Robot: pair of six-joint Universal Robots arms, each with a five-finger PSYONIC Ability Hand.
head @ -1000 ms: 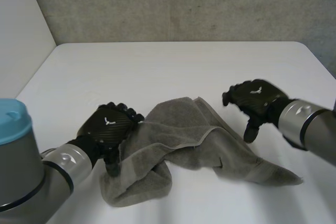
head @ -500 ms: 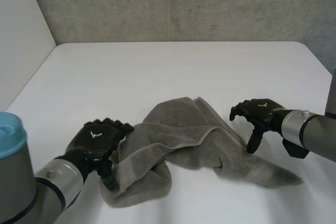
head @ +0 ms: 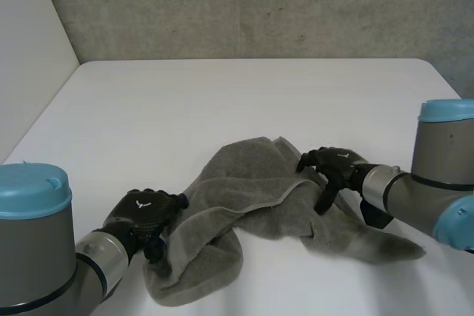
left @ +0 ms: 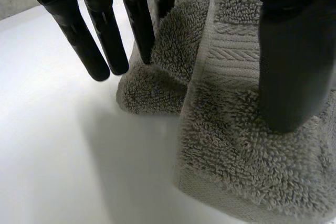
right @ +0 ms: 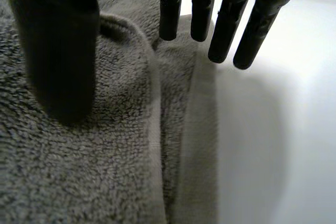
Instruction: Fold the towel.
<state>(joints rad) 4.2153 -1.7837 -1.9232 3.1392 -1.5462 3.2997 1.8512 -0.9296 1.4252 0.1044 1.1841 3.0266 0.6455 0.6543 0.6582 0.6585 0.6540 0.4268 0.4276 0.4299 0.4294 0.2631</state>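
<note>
We find the crumpled grey towel [head: 252, 205] on the white worktop [head: 222, 101], stretched between our two hands. Our left hand [head: 142, 211] keeps its fingers [left: 107, 35] straight and spread, tips at a folded edge, thumb resting on the pile, gripping nothing. Our right hand [head: 337, 160] has straight fingers [right: 170, 9] touching the hemmed edge, likewise holding nothing.

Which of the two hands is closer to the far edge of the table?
The right hand. It is over the right part of the towel, further up the table, while the left hand is at the towel's left end, nearer the robot.
</note>
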